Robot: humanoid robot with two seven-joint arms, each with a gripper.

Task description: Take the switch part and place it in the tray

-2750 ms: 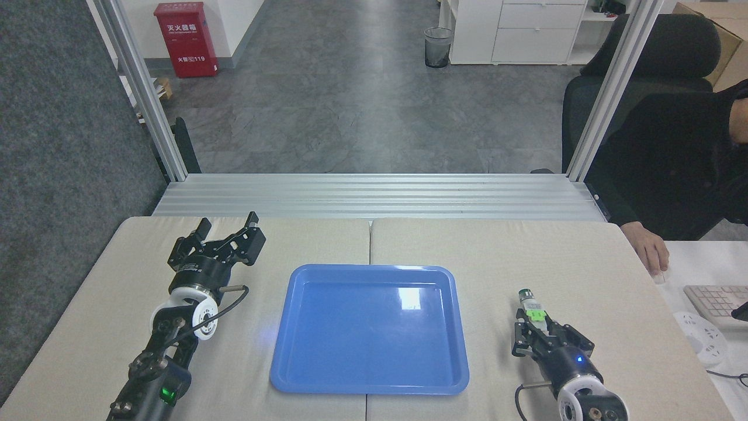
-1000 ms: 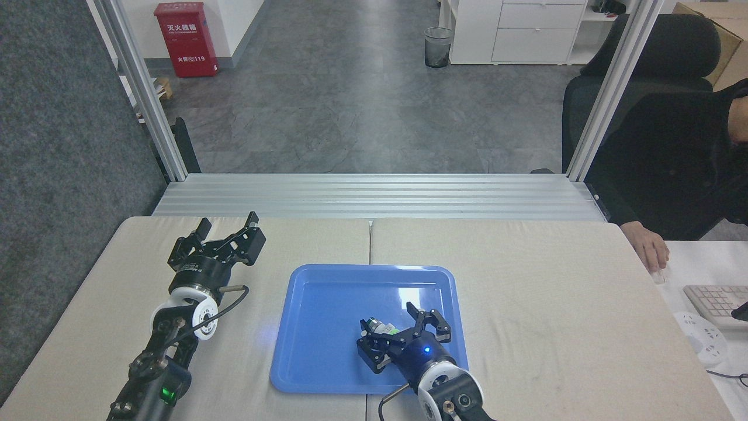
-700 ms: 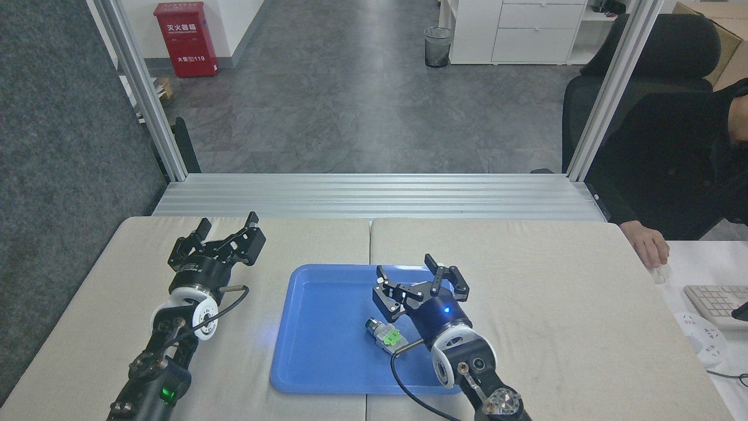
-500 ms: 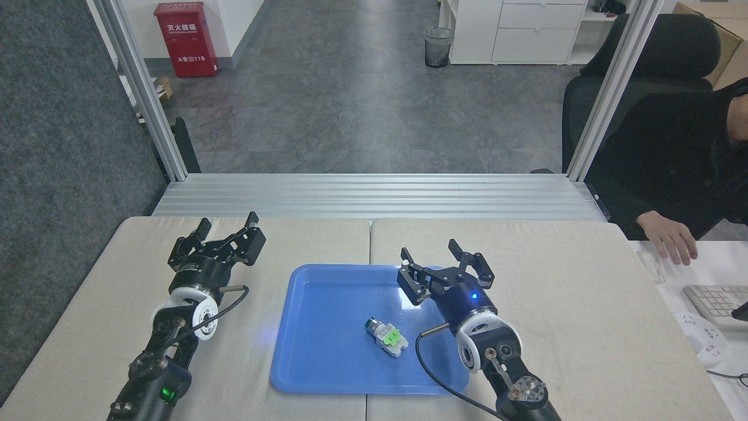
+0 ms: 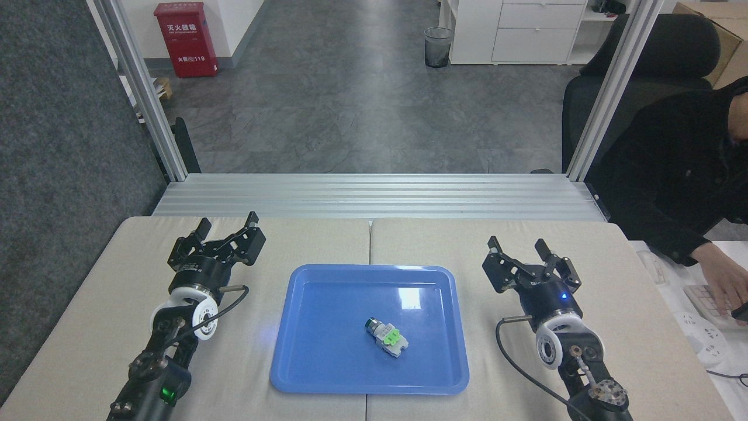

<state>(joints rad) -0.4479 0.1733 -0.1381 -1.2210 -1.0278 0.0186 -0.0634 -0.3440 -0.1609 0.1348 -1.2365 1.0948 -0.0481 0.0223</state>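
The switch part (image 5: 386,337), white with a green clip and a dark round end, lies on its side inside the blue tray (image 5: 304,351), a little right of the tray's middle. My right gripper (image 5: 516,244) hovers over the table to the right of the tray, open and holding nothing. On the left of the tray my left gripper (image 5: 227,223) is also open and empty, its fingers pointing away from me.
The tray sits across the seam between two beige table pads (image 5: 584,245). At the right edge a person in black reaches a hand (image 5: 724,280) onto a keyboard (image 5: 710,301) on a white desk. An aluminium frame rail (image 5: 374,196) runs behind the table.
My right gripper carried the switch part over the tray, let it go there, then withdrew to the right and stays open. The person's hand moved to the keyboard. The left arm stayed still.
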